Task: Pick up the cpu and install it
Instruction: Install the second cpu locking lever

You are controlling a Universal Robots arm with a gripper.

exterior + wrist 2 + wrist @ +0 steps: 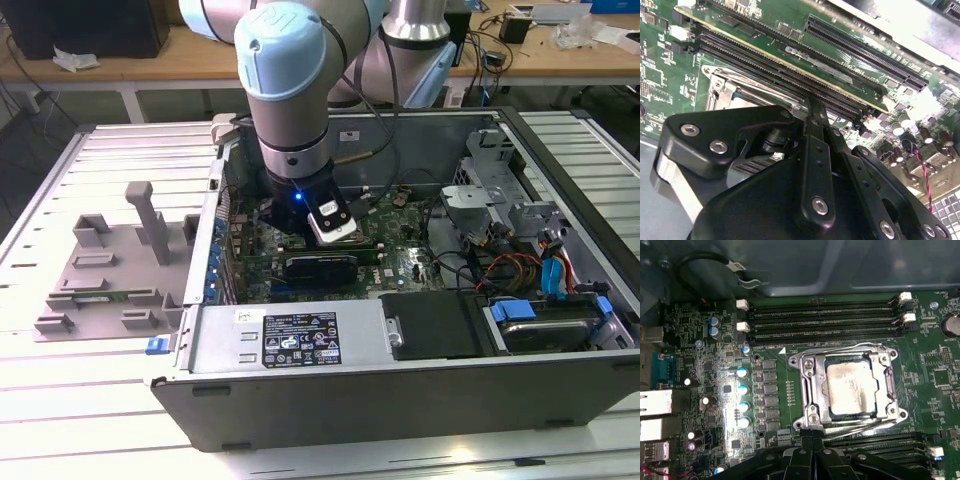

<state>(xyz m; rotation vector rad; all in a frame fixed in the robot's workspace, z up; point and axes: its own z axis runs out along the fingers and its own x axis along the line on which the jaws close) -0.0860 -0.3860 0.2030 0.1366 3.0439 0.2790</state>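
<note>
The claw hung low inside the open computer case, its two black fingers pressed together into one thin blade — clenched, with nothing between them that I could see. Just past the fingertips sat the socket frame, its metal rim and wire levers lying down around the cpu, whose pale silvery top lay flat and square inside the frame, a little smeared. So the chip was already in its seat on the green motherboard, and the claw was beside the socket's edge, not on the chip; whether the tips touched the frame or one of its levers I could not tell. To my eye the picking and placing were done and the work stood at the securing end of the install — any further move there would call for a small, careful push, since the memory slots ran close by on either side of the socket. Out in the exterior view, the arm stood straight down into the case, and the grey fixture blocks sat on the bench at that view's left.
</note>
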